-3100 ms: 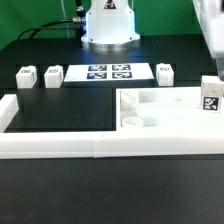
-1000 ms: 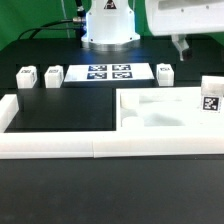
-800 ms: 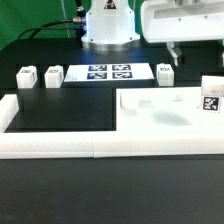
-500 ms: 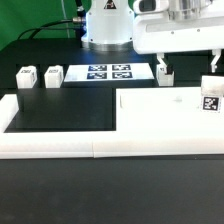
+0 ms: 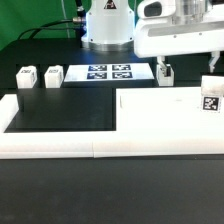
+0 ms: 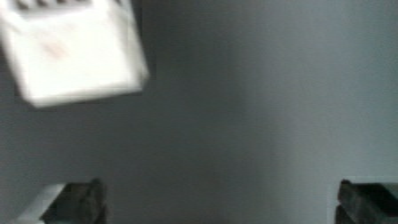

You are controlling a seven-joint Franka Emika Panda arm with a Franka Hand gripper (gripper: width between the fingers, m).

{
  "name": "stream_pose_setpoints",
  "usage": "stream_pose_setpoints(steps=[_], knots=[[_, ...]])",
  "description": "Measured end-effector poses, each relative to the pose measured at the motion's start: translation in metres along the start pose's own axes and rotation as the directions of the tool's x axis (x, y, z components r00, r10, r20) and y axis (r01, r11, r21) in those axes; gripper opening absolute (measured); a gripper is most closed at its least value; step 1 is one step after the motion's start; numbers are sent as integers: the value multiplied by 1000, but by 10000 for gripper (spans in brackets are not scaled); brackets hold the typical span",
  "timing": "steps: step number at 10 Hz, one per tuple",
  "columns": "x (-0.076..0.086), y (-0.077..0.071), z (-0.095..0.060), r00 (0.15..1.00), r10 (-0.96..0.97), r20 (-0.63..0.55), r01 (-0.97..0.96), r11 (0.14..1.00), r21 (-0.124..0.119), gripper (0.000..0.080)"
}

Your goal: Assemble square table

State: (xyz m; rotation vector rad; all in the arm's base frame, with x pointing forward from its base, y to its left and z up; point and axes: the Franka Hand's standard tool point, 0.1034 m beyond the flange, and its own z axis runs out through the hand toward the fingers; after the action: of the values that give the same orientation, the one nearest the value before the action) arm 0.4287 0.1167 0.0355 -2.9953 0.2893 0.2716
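**Exterior and wrist views, one moment.** The tool (image 5: 187, 66) hangs low over the bench (image 5: 60, 105) at the exterior view's right. As that view sees it, the tool is beyond the far edge of the square slab (image 5: 165, 120). Its jaws stand wide apart and clamp nothing. In the wrist view we see only dark bench surface between the two fingers (image 6: 75, 200).

The slab lies flat against the white border rail (image 5: 60, 146), toward the exterior view's right. A tagged white block (image 5: 210, 98) stands at its right edge. We cannot tell whether that block is the fourth leg or the slab's own tag.

One leg block (image 5: 167, 73) stands just beside the finger on the exterior view's left, outside the gap rather than inside it. The wrist view agrees: the block sits off to one finger's side, clear of the line joining the fingertips and slightly skewed to that line. Its long axis is not readable here.

A second leg block (image 5: 53, 75) and a third leg block (image 5: 26, 77) rest well apart from the tool, past the marker board (image 5: 108, 72) on the exterior view's left.

We judge the nearby leg block to be the likeliest target. The coming move would then turn on shifting the tool toward the exterior view's left until the block is centred between the jaws. The finger beside it could nudge the block if the tool descends where it is.
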Motion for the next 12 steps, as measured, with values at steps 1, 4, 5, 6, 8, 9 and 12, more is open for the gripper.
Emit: stream_pose_setpoints(steps=[1,4,5,6,8,9,12], knots=[[-7,13,0,996,25,83,-24,1000,-6,649],[-48,17,23,918,-16,395,55,995,-87,649],[-50,21,18,829,4,559,51,995,-82,649],[-43,23,23,790,19,613,41,996,-84,649],[-50,24,31,667,32,744,64,993,-100,649],[-45,22,34,675,30,737,63,993,-99,649],[-46,24,34,674,33,738,60,993,-100,368]])
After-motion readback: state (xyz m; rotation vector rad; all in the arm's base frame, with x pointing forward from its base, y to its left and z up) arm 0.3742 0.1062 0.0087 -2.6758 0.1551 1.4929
